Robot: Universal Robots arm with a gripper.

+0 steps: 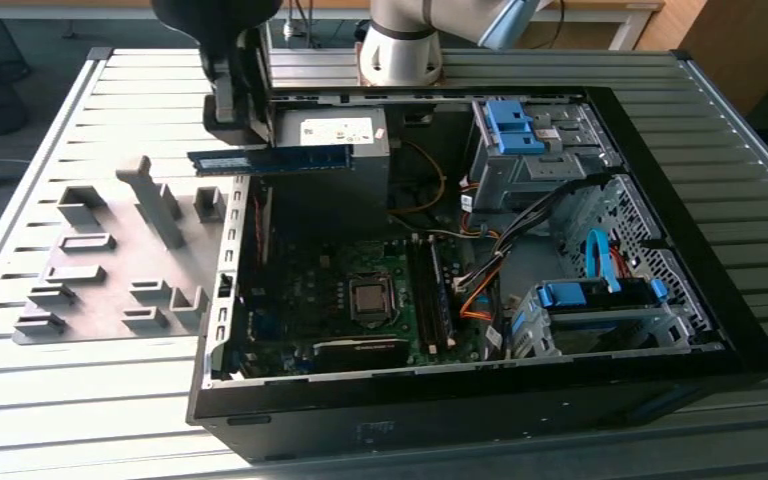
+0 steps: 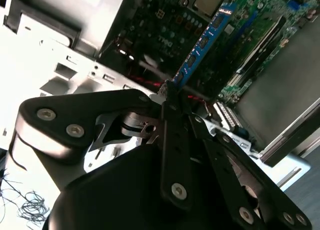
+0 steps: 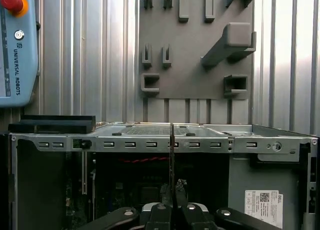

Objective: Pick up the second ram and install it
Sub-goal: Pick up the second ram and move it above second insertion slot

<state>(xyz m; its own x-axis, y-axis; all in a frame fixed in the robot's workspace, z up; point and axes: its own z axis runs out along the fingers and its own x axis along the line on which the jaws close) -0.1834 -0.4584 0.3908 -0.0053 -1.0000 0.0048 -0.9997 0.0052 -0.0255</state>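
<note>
The second ram is a long blue-green stick with dark chips, held level in the air over the open computer case's wall on the exterior view's left. My gripper is shut on the middle of it, hanging above the case edge beside the grey fixture plate. In the second wrist view the ram sticks out from my gripper over the motherboard. The first wrist view has the ram edge-on, rising from my gripper across the case rim. The long black slots lie on the motherboard below.
The open black case holds a power supply, blue drive brackets and orange cables. Grey fixture blocks stand on the ribbed metal table. A pendant lies beside the case. The arm's base is behind it.
</note>
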